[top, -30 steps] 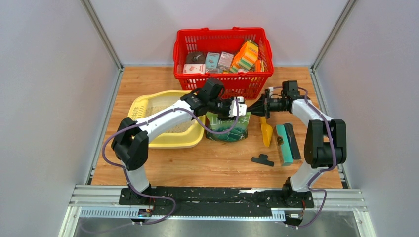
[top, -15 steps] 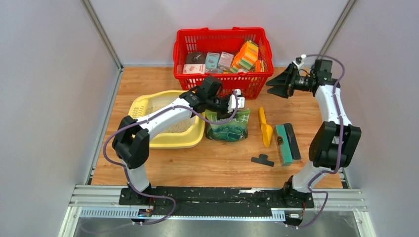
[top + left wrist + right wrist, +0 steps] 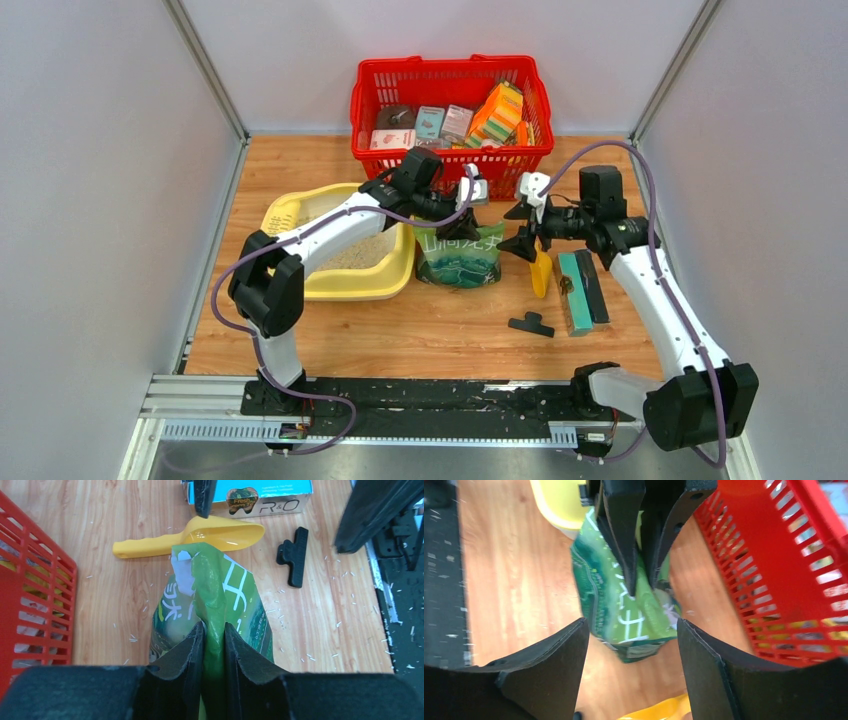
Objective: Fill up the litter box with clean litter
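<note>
Jaws apart, the right gripper (image 3: 521, 228) has swung back from upper right to the centre green bag (image 3: 460, 258), whose top the left gripper (image 3: 214, 628) pinches, probably to tip more litter (image 3: 362, 254) into the left-centre litter box (image 3: 335, 291)
</note>
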`<state>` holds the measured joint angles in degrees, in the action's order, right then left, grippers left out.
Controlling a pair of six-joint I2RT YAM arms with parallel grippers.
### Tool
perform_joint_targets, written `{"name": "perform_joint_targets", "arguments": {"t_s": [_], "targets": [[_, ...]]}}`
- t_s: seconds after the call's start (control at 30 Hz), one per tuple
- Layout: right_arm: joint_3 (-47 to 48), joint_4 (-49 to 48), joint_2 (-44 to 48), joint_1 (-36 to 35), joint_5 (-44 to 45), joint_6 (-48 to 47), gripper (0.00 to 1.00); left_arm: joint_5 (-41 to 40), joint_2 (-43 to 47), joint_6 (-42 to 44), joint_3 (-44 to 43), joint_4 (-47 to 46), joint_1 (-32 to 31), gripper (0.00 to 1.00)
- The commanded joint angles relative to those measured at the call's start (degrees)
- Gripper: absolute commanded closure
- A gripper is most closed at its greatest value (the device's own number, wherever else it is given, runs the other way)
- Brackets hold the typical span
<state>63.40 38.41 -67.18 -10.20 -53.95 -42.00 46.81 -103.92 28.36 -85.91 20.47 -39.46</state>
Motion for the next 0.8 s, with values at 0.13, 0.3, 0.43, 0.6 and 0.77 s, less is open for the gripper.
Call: {"name": "perform_joint_targets", "arguments": {"t_s": [0.13, 0.3, 0.43, 0.6, 0.77], "targets": [[-5.6, -15.5, -1.1, -3.6, 4.8, -15.9, 0.3, 8.8, -1.4, -7.3, -3.4, 0.4, 2.5, 0.71], [-6.1, -14.3, -2.0, -6.1, 3.7, -21.1, 0.32, 11.2, -3.7, -11.8, -5.2, -0.1, 3.5, 0.71], [-8.5, -16.1, -1.3, -7.6, 4.0, -22.6, 0.35, 11.4, -4.0, -12.7, -5.1, -0.7, 3.8, 0.71], [-9.8, -17.1, -2.4, -7.9, 5.8, -21.7, 0.38, 12.3, -4.0, -14.0, -4.9, -1.1, 4.0, 0.71], [-11.7, -20.5, -3.0, -8.1, 8.0, -20.1, 0.42, 13.7, -4.1, -15.1, -4.4, -1.2, 4.5, 0.71]]}}
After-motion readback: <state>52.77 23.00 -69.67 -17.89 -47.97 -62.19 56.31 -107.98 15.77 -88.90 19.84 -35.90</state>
